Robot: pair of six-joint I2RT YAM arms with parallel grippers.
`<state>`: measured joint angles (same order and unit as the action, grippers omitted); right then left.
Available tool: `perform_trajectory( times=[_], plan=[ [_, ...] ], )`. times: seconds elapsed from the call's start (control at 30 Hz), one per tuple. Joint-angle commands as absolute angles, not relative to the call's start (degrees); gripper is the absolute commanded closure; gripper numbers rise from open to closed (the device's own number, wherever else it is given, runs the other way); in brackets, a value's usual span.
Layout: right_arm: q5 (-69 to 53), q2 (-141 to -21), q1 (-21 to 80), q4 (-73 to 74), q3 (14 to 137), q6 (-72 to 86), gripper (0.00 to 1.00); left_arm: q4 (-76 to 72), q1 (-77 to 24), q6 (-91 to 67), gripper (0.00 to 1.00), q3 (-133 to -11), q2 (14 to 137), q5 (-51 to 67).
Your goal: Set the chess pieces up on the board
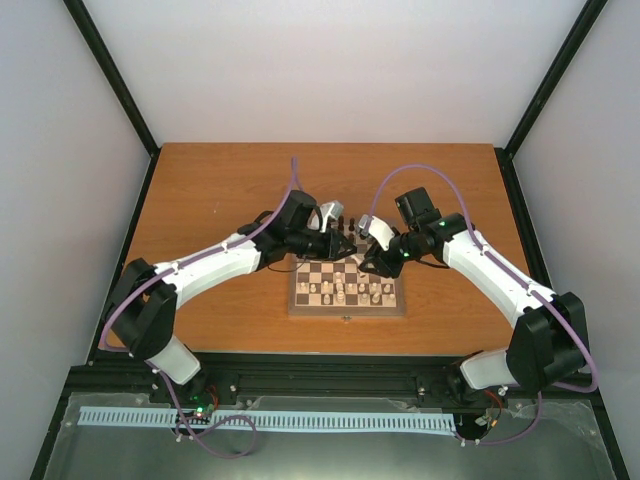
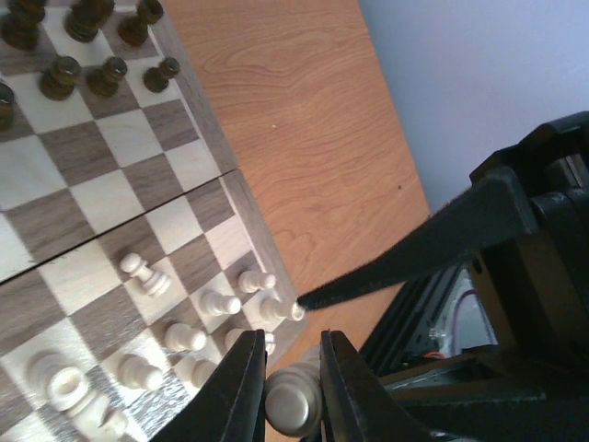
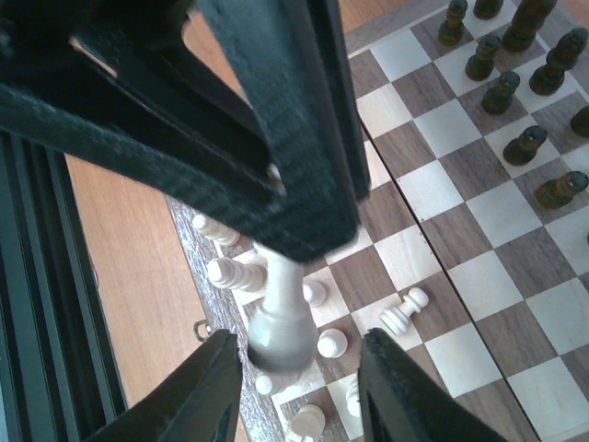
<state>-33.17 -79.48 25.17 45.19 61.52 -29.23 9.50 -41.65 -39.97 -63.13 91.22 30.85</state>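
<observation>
Hovering above the board (image 1: pixel 345 308), the left gripper (image 2: pixel 290 368) has its fingers clamped on a tall cream piece (image 3: pixel 276 322), which hangs over the middle of the board. The right gripper (image 3: pixel 296 345) has its fingers apart, one on each side of that piece's rounded lower end. Beneath, cream pieces (image 3: pixel 225 272) stand packed along the edge rows, and a cream pawn (image 3: pixel 402 313) lies on its side further in. Dark pieces (image 3: pixel 515 74) stand at the opposite end, bare squares between. The left gripper's black fingers fill much of the right wrist view, hiding part of the board. In the left wrist view a black finger (image 2: pixel 414 258) of the right gripper slants toward the corner pieces. The board lies on an orange-brown table (image 1: pixel 230 190).
</observation>
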Motion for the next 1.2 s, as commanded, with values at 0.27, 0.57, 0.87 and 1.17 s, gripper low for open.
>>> perform_trajectory(
  times=[0.27, 0.57, 0.87, 1.17],
  plan=[
    [-25.5, -74.9, 23.4, 42.0, 59.9, -27.0, 0.52, 26.3, -43.5, -24.7, 0.89, -63.1, 80.6, 11.1],
    [-16.0, -77.8, 19.5, 39.2, 59.1, -23.8, 0.49, 31.1, -54.8, -16.1, 0.88, -63.7, 82.0, -2.5],
    [-16.1, -78.3, 18.4, 39.3, 58.8, -23.8, 0.48, 32.7, -62.6, -12.3, 0.87, -69.8, 91.8, -9.0],
    [-16.8, -78.8, 17.9, 39.6, 58.7, -24.1, 0.48, 29.8, -65.8, -10.2, 0.86, -72.2, 96.9, -11.8]
  ],
)
